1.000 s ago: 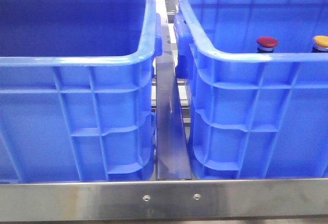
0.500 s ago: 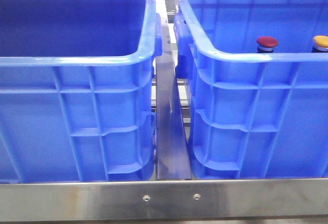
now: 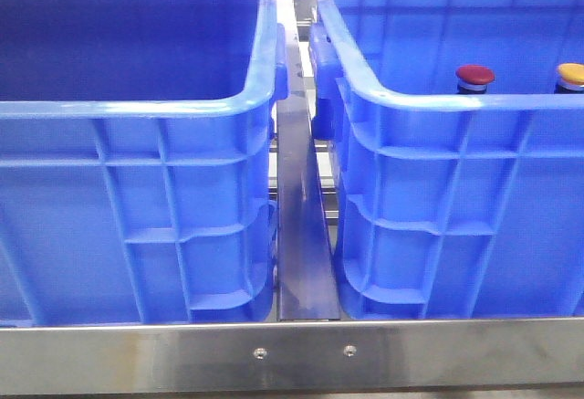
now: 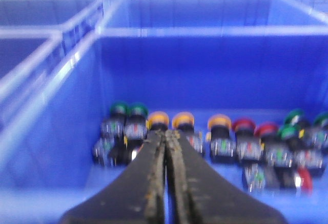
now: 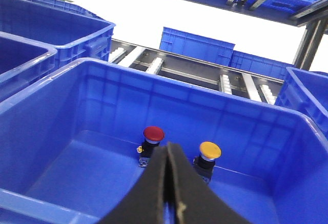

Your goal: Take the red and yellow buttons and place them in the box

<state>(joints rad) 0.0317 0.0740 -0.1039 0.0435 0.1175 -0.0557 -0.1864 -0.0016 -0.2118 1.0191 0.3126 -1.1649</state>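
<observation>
the red button (image 5: 153,134) and yellow button (image 5: 210,149) stand upright, near each other, on the floor of the right box (image 3: 438,98). the right claw (image 5: 168,155) hangs clenched and empty above them; the left claw (image 4: 165,138) is clenched too, over a crate of mixed buttons (image 4: 225,142).

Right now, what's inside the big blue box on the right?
Two buttons stand inside the right crate: a red button and a yellow button, side by side near the far wall. The shut right gripper hides part of the floor in front of them.
</observation>
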